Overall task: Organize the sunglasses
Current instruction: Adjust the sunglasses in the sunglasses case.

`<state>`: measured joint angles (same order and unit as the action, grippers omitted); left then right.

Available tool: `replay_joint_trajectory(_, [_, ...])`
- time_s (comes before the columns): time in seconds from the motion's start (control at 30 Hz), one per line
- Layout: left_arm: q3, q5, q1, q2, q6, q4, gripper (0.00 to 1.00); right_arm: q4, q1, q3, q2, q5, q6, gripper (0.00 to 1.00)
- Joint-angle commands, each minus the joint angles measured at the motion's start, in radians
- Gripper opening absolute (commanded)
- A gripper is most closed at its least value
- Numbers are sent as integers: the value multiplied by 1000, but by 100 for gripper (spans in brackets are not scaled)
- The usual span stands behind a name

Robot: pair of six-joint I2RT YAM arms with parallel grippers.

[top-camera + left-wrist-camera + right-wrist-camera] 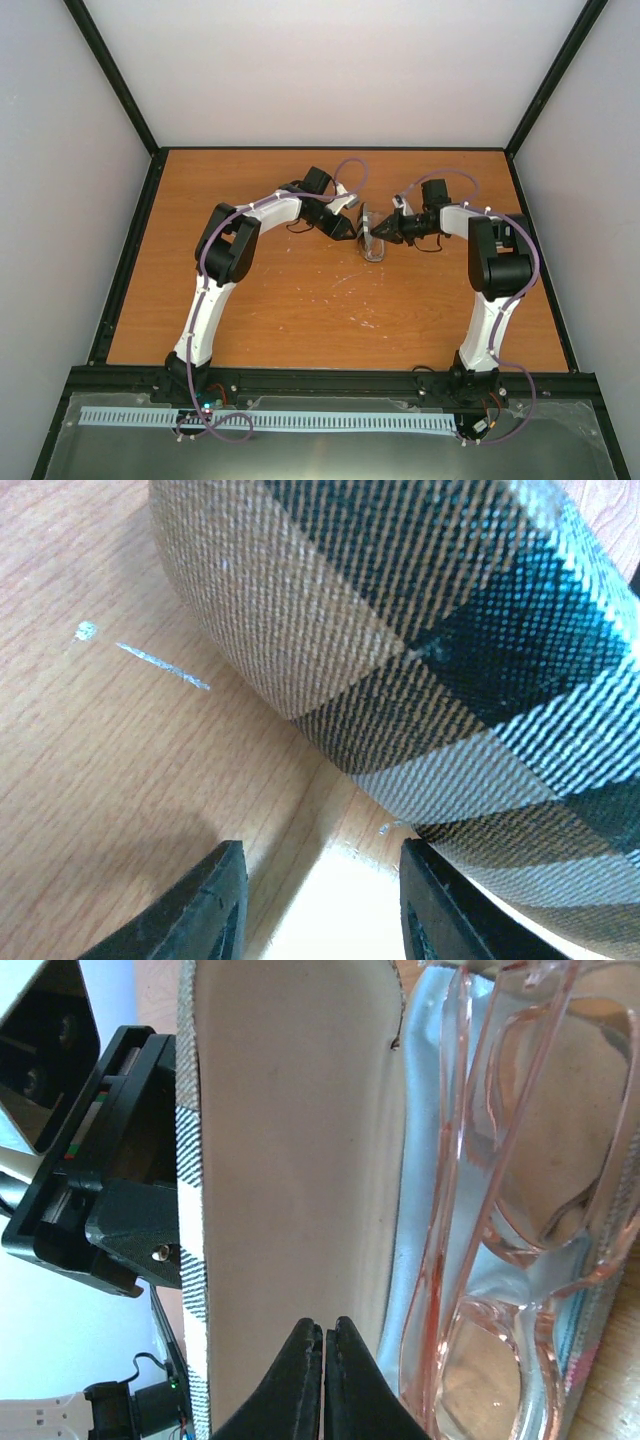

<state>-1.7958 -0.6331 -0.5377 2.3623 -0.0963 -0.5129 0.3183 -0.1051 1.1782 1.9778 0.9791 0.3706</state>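
Sunglasses lie inside open case, on blue cloth. Right gripper pinched shut, tips before lid lining. Left gripper jaws apart just beside case shell (nothing visibly between). Fold lid over slowly, keeping frame arms tucked.

Pink sunglasses, brown checked case, pale blue cloth

We get soft, even overhead light on the orange-brown wooden table, which carries only faint shadows. Up close, the brown checked woven case is crisp. The pink see-through sunglasses show glare, beside a washed-out pale background.
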Motion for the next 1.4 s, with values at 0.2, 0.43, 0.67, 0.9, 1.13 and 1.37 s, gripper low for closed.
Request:
replay_joint_trajectory(0.2, [-10,4,-18,-37,-10,3,44,100,71,24,-64,-205,-53,3])
replay_joint_trajectory(0.43, [-15,5,-19,-29,-10,2,44,151,49,46,-33,-252,-90,3])
replay_joint_trajectory(0.67, [-12,9,-21,-29,-11,0,43,142,2,46,-7,-262,-87,3])
replay_joint_trajectory(0.9, [-7,14,-21,-31,-14,-1,43,166,-33,63,42,-314,-94,3])
replay_joint_trajectory(1.13, [-6,16,-24,-33,-16,1,43,148,-41,64,67,-302,-87,3])
replay_joint_trajectory(1.37, [-13,18,-28,-31,-15,1,43,141,-77,98,96,-265,-81,3])
